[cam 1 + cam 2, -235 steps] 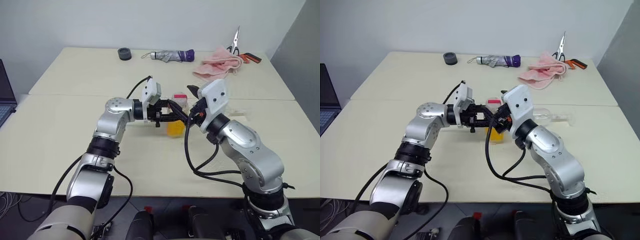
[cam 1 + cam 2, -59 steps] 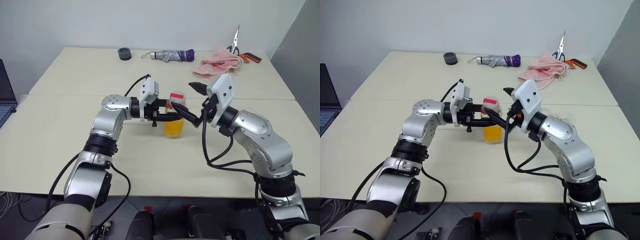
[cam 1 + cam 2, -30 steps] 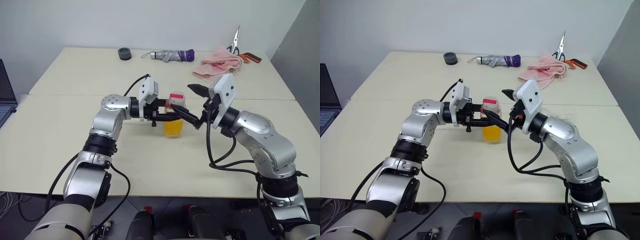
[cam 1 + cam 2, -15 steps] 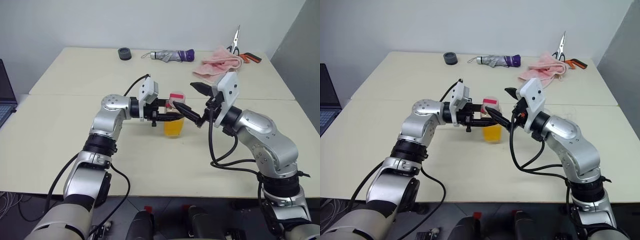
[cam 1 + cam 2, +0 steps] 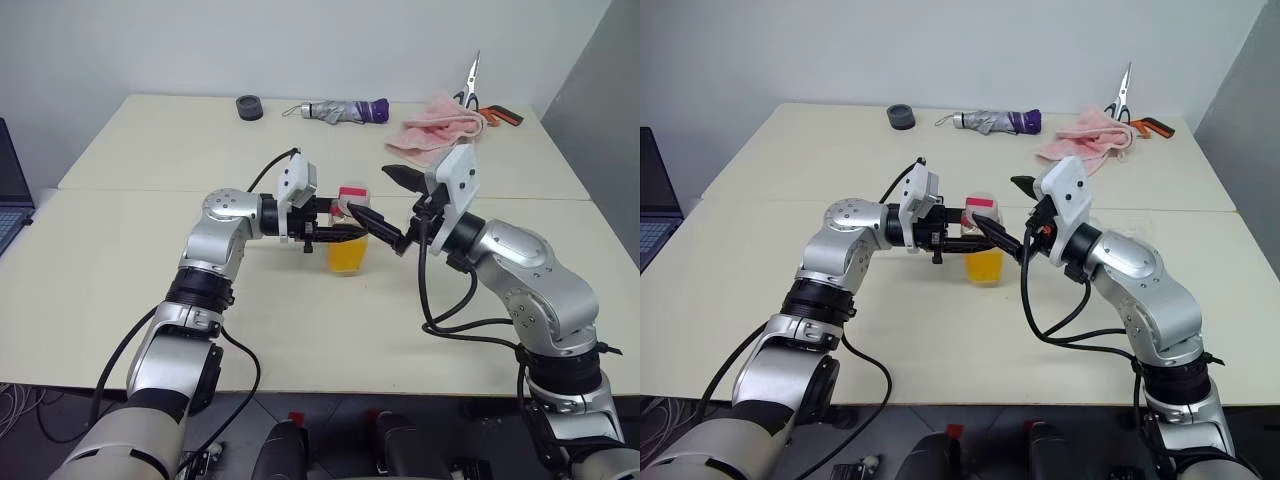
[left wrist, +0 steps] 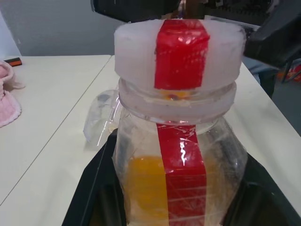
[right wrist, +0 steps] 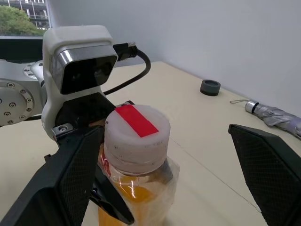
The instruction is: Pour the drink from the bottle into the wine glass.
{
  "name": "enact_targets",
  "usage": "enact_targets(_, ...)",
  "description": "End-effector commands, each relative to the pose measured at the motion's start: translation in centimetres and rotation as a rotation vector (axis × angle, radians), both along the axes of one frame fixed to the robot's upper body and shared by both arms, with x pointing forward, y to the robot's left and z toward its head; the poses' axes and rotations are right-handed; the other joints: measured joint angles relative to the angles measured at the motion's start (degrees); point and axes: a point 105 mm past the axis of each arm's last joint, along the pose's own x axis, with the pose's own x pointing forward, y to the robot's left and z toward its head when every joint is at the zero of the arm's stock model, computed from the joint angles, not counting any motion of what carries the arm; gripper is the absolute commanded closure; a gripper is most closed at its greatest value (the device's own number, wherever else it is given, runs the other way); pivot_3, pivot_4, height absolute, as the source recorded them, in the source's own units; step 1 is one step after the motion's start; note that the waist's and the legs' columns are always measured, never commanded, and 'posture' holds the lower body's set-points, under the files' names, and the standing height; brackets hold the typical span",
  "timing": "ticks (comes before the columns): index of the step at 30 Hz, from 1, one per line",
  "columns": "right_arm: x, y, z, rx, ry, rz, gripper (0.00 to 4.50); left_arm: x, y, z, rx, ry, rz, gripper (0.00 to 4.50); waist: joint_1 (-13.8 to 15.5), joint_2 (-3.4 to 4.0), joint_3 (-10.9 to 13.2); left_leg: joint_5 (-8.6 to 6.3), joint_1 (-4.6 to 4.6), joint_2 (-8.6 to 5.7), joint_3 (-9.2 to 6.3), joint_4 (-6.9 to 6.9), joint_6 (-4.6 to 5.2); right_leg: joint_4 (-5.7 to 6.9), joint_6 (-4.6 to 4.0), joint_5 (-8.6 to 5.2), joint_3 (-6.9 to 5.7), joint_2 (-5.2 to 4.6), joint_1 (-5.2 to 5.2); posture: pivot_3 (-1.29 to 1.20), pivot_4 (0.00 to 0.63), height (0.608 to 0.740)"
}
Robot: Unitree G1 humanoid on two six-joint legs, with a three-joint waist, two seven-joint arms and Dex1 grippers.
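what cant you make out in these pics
- Wine glass: in the head views it lies behind the right arm, which hides most of it.
- Bottle base: cut off by the left wrist view's bottom edge; the left gripper covers its middle in the head views.
- Cap: whether it is loosened cannot be judged.
- Scissors and pink cloth: too small for detail.

We see orange-yellow drink [image 5: 347,257] in the clear bottle [image 6: 181,165], a red stripe down its label and white cap [image 7: 136,136]; the tabletop [image 5: 150,150] is cream, the umbrella [image 5: 345,110] grey and purple.
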Motion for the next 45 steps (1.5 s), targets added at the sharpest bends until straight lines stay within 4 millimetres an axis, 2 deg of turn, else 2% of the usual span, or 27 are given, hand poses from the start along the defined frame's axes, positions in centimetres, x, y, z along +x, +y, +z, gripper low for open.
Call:
enact_targets(1, -0.4, -0.5, 1.2, 0.011, -0.054, -0.011, 0.00, -0.1, 0.1, 2.0, -0.044, -0.071, -0.006, 2.63, 0.00, 0.00, 0.00, 0.00, 0.00, 0.00, 0.00, 0.00, 0.00, 0.00, 0.00, 0.00, 0.00, 0.00, 0.00, 0.00, 0.150, 0.740)
enact_targets(20, -1.1, -0.7, 1.4, -0.005, -0.047, 0.048, 0.00, 0.1, 0.2, 2.2, -0.046, -0.077, 0.006, 2.63, 0.01, 0.00, 0.00, 0.00, 0.00, 0.00, 0.00, 0.00, 0.00, 0.00, 0.00, 0.00, 0.00, 0.00, 0.00, 0.00, 0.150, 0.740)
enact_targets(39, -3.1, -0.1, 0.9, -0.025, 0.009, 0.175, 0.00, 0.0, 0.5, 2.1, -0.048, -0.078, 0.014, 2.63, 0.01, 0.00, 0.00, 0.00, -0.01, 0.00, -0.01, 0.00, 0.00, 0.00, 0.00, 0.00, 0.00, 0.00, 0.00, 0.00, 0.150, 0.740)
enact_targets(45, -2.6, -0.2, 1.2, 0.023, 0.022, 0.159, 0.00, -0.1, 0.5, 2.1, -0.053, -0.077, 0.014, 2.63, 0.00, 0.00, 0.00, 0.00, 0.00, 0.00, -0.01, 0.00, 0.00, 0.00, 0.00, 0.00, 0.00, 0.01, 0.00, 0.00, 0.150, 0.740)
